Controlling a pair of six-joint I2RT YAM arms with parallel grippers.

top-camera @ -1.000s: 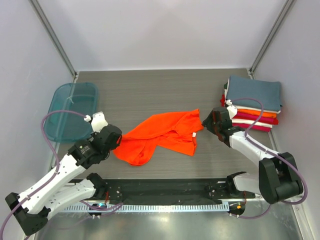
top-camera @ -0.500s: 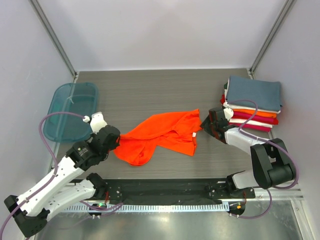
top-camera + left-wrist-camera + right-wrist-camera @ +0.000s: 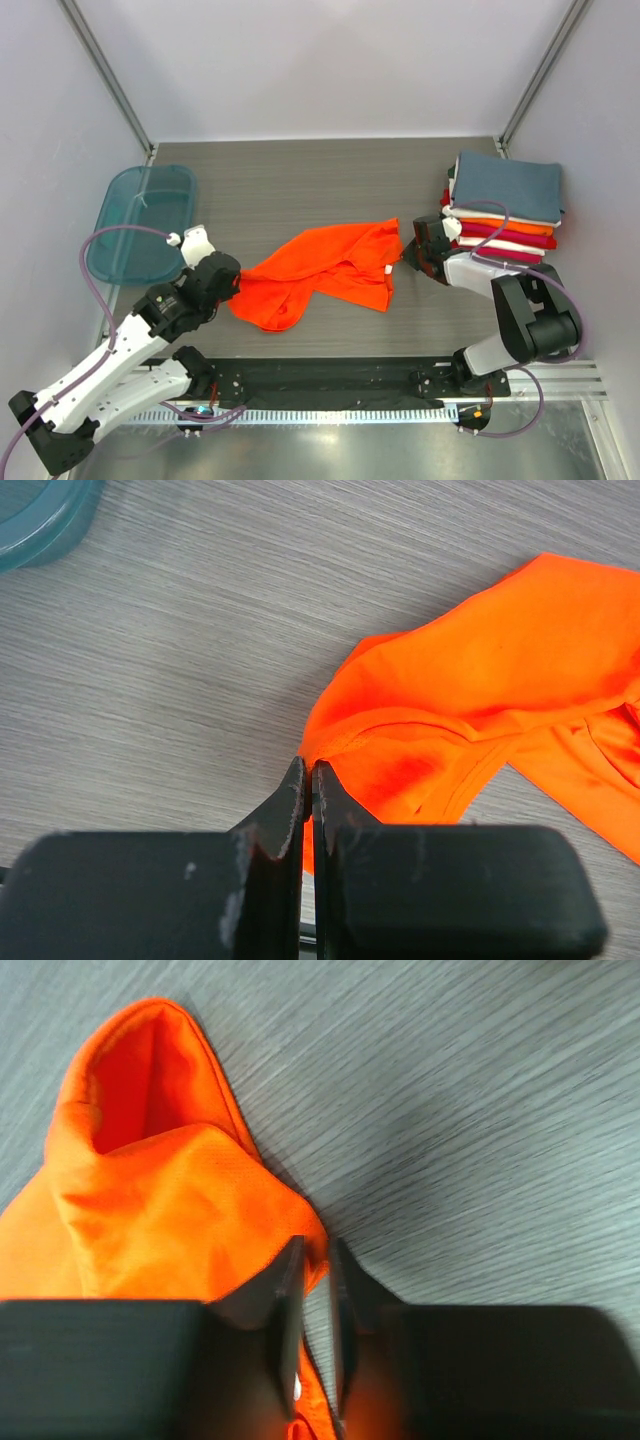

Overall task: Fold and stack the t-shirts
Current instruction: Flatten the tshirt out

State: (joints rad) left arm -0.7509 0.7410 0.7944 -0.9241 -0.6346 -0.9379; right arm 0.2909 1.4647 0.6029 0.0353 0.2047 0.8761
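The bright orange t-shirt (image 3: 330,265) lies crumpled on the grey table, spread from left to right. My left gripper (image 3: 232,283) is shut on the shirt's left edge; in the left wrist view the jaws (image 3: 310,770) pinch a fold of the orange cloth (image 3: 500,680). My right gripper (image 3: 407,250) is at the shirt's right corner; in the right wrist view its jaws (image 3: 315,1250) stand a narrow slit apart with the orange cloth (image 3: 150,1210) caught at their tips. A stack of folded t-shirts (image 3: 505,205), slate blue-grey on top of orange, crimson and white, sits at the right.
A translucent teal plastic tub (image 3: 140,220) lies at the left edge of the table, and its rim shows in the left wrist view (image 3: 40,510). The right arm's cable loops over the front of the stack. Walls close the table on three sides.
The right arm has folded back toward the stack while its gripper stays at the shirt's right corner. The left arm and the shirt have barely moved.
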